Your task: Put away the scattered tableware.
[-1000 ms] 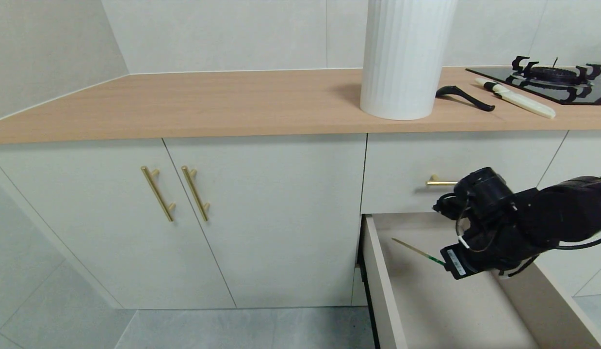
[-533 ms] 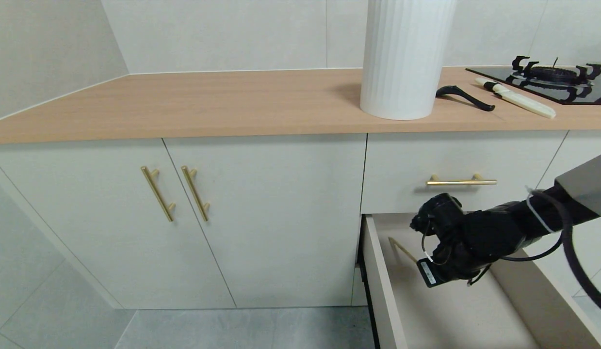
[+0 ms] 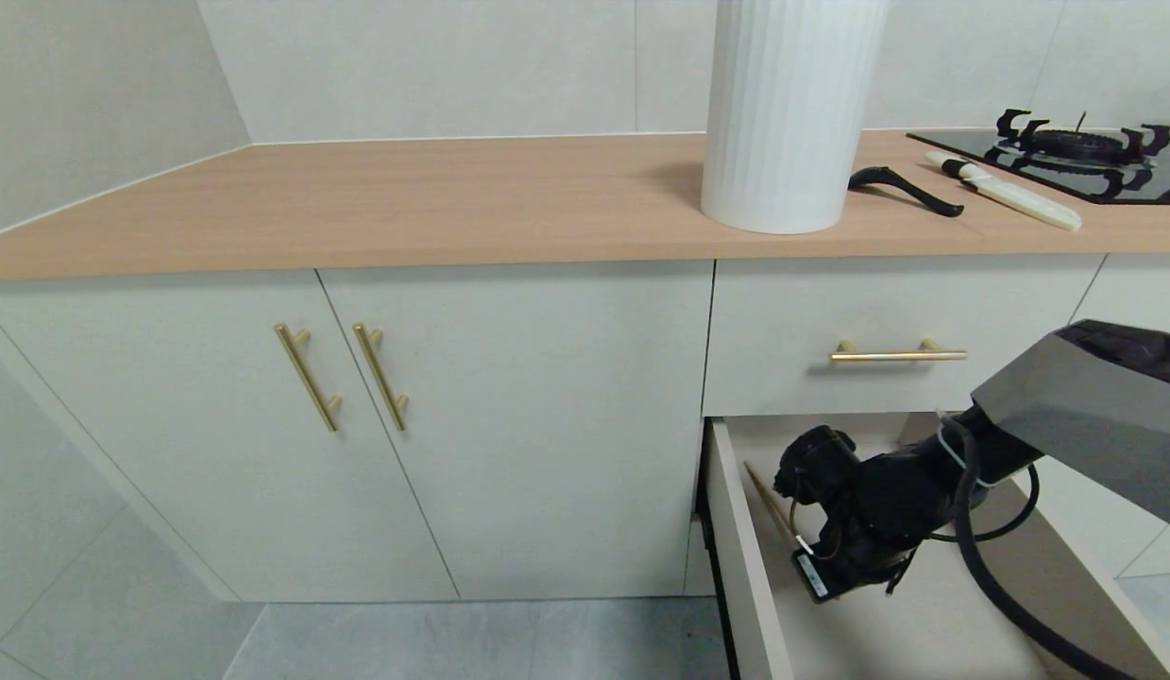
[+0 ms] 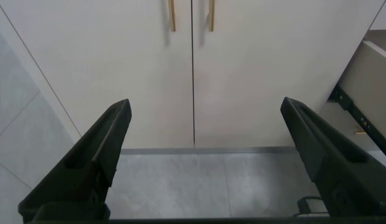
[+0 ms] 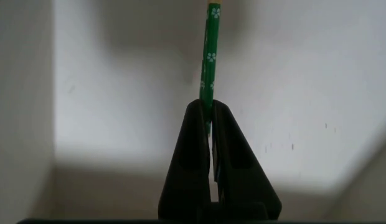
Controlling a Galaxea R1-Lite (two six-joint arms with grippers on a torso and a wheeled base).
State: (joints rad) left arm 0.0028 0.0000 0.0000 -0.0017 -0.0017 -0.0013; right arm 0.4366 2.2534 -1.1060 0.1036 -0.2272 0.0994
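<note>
My right gripper [image 3: 800, 540] is low inside the open drawer [image 3: 736, 529], close to its left wall. In the right wrist view the gripper [image 5: 211, 134] is shut on a chopstick [image 5: 211, 50] with a green flowered end; the wooden end of that chopstick [image 3: 769, 501] slants up toward the drawer's back left. On the wooden counter lie a black-handled utensil [image 3: 906, 189] and a cream knife [image 3: 1005, 192]. My left gripper [image 4: 202, 168] is open, with nothing between its fingers, facing the floor before the cabinet doors.
A tall white ribbed container [image 3: 783, 113] stands on the counter [image 3: 405, 203] above the drawer. A gas hob [image 3: 1080, 156] is at the far right. The upper drawer, with a brass handle [image 3: 898, 354], is closed. Two cabinet doors with brass handles [image 3: 344, 376] are closed on the left.
My right arm has moved left and down, carrying the chopstick deeper into the drawer. The chopstick now points more steeply upward. Nothing on the counter has moved.
</note>
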